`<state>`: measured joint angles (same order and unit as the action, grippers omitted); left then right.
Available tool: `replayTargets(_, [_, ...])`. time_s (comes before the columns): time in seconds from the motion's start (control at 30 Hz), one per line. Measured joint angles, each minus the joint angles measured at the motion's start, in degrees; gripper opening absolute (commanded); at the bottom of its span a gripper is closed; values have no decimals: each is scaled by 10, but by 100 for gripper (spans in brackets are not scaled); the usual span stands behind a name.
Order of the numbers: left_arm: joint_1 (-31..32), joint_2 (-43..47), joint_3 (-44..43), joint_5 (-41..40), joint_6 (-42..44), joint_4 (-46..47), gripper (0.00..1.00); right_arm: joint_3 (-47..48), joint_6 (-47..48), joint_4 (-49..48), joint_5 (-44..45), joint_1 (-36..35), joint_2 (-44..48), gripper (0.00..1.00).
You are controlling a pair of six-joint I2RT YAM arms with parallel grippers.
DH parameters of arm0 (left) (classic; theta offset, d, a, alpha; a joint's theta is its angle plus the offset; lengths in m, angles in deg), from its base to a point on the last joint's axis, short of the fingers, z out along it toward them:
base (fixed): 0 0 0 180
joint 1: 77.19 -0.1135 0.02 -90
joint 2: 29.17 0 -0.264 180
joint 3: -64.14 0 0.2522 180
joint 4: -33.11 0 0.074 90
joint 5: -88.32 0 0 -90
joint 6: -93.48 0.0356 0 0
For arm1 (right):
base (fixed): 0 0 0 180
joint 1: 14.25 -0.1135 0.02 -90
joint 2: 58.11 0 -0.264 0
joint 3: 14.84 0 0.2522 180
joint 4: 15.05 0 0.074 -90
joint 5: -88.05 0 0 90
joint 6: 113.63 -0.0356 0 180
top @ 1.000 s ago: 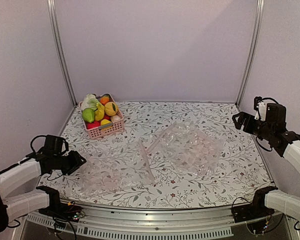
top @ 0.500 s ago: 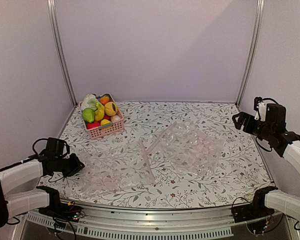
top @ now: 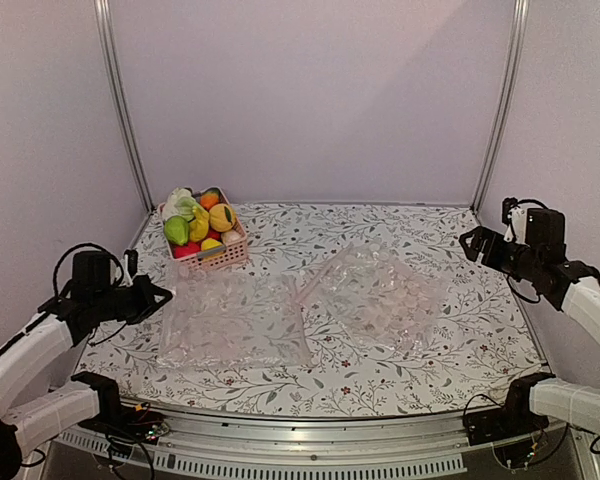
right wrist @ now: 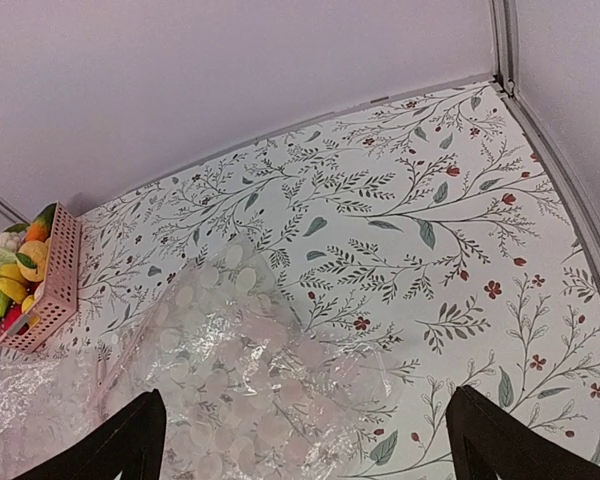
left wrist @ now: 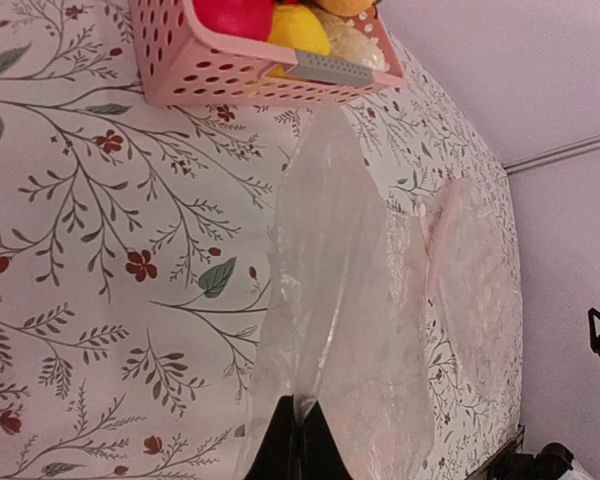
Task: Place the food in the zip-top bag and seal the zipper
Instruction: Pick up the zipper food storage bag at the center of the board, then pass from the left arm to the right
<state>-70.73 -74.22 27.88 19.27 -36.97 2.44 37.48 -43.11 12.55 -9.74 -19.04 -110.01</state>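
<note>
The food (top: 202, 222), small toy fruits and vegetables, fills a pink basket (top: 217, 259) at the back left; in the left wrist view red and yellow pieces of food (left wrist: 300, 28) show at the top. The zip-top bag (top: 235, 320) lies left of centre, its zipper (top: 296, 322) along its right edge. My left gripper (top: 156, 295) is shut on the bag's left edge, which is lifted off the table; its tips (left wrist: 298, 432) pinch the clear film of the bag (left wrist: 345, 300). My right gripper (top: 474, 241) hangs open at the far right, holding nothing.
A larger crinkled clear bag (top: 382, 293) lies right of centre, touching the zip-top bag's zipper end; it also fills the lower left of the right wrist view (right wrist: 250, 370). Grey frame posts stand at the back corners. The pink basket (left wrist: 242, 70) sits just beyond the held bag.
The left gripper closed on the zip-top bag's left edge, then rose and drew back, lifting that edge. The right arm barely shifted.
</note>
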Motion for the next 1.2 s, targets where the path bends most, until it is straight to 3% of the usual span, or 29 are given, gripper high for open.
replayTargets(0.3, [0, 54, -75, 104, 25, -1, 0, 3, -35, -24, -48, -21, -38, 99])
replayTargets(0.67, [1, -4, -194, 246, 59, 58, 0, 10, -85, -105, -113, -122, -79, 98])
replayTargets(1.2, [4, -71, -356, 378, -28, 209, 0, 100, -130, -229, -143, -266, -246, 92])
